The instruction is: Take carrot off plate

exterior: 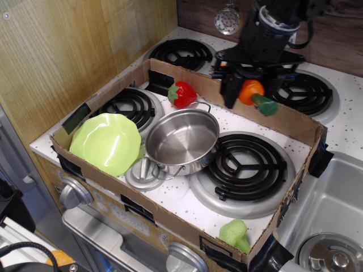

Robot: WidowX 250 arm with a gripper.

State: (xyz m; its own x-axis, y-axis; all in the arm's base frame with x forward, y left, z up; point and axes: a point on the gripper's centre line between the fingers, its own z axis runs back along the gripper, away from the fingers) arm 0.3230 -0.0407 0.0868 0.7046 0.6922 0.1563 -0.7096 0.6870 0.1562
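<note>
My gripper (251, 90) is shut on the orange carrot (250, 92) and holds it in the air above the far wall of the cardboard box, at the back right. The carrot's dark green stub (266, 106) points down to the right. The lime-green plate (105, 143) lies bare at the front left of the box, tilted against the box wall, far from the gripper.
A steel pot (182, 140) stands mid-box, with a red strawberry (182, 94) behind it. A pale green toy vegetable (235, 234) lies in the front right corner. The cardboard box (283, 120) surrounds the front stove burners. A sink (332, 209) is at the right.
</note>
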